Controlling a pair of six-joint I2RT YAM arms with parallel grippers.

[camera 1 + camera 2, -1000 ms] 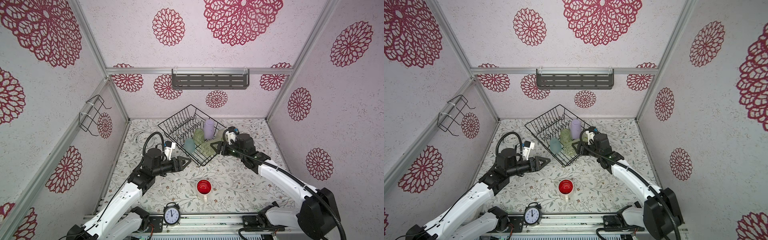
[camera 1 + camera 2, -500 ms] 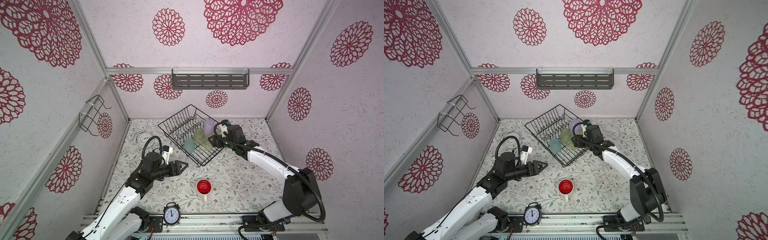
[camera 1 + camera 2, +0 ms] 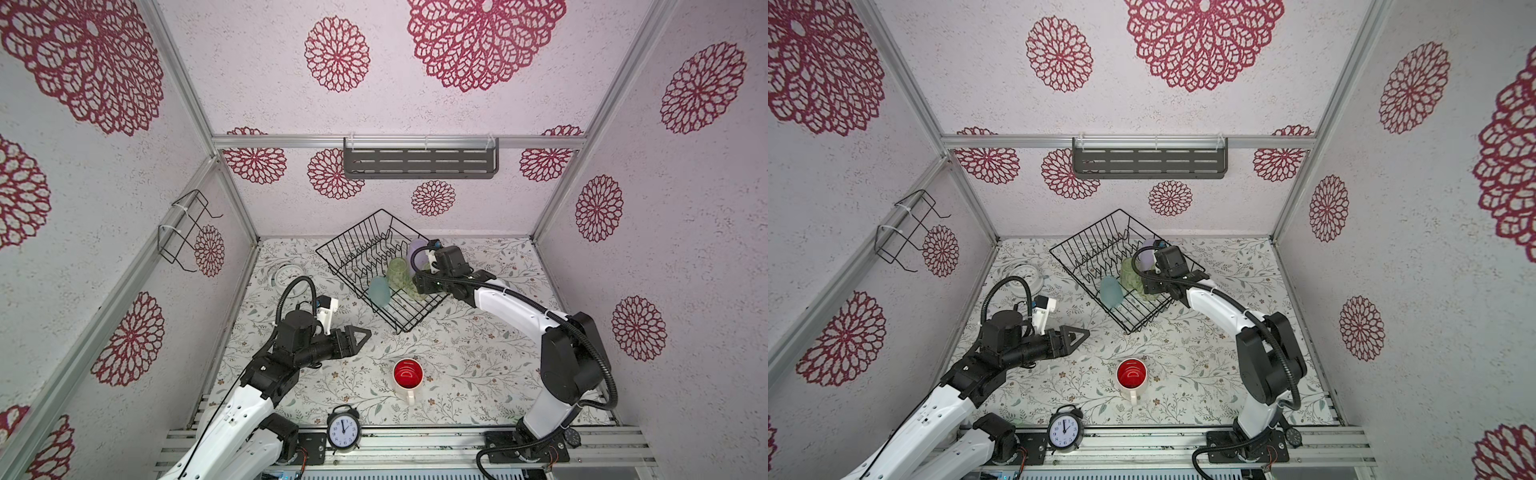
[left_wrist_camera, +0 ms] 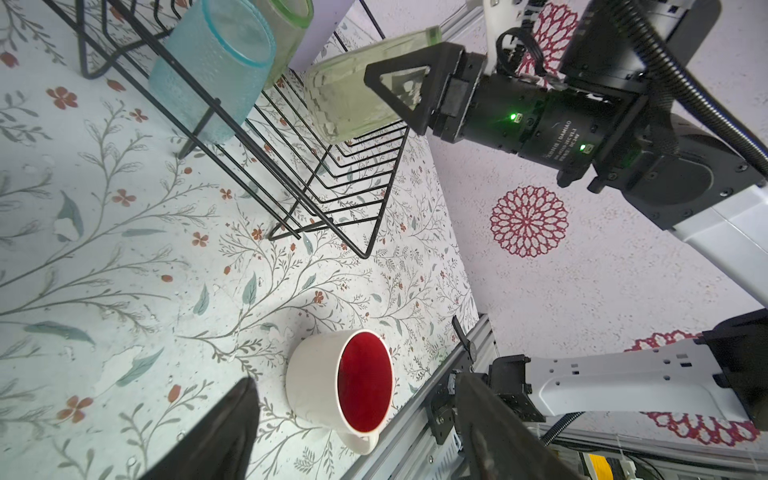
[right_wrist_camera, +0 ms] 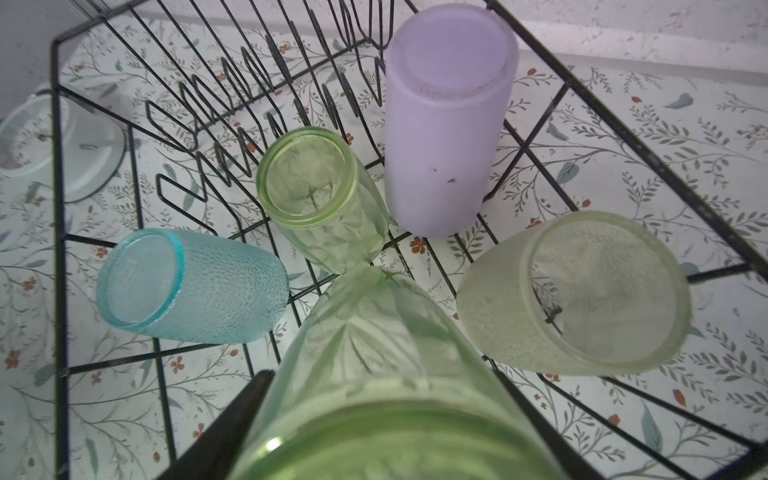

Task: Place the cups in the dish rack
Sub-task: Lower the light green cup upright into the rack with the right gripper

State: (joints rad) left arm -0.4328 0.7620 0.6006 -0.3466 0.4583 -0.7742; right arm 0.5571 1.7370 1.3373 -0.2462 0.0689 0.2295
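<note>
— Down at the bottom edge, by the black alarm clock, is that white mug loaded?
— No. Red inside, it stands on the table, well apart from the dish rack. Left of it the left gripper hangs open, empty.
— And higher up?
— Inside the rack, bottoms up: light-blue tumbler, green tumbler, lilac tumbler, pale yellowish tumbler. The right gripper is closed on the other green tumbler, over the wires.
</note>
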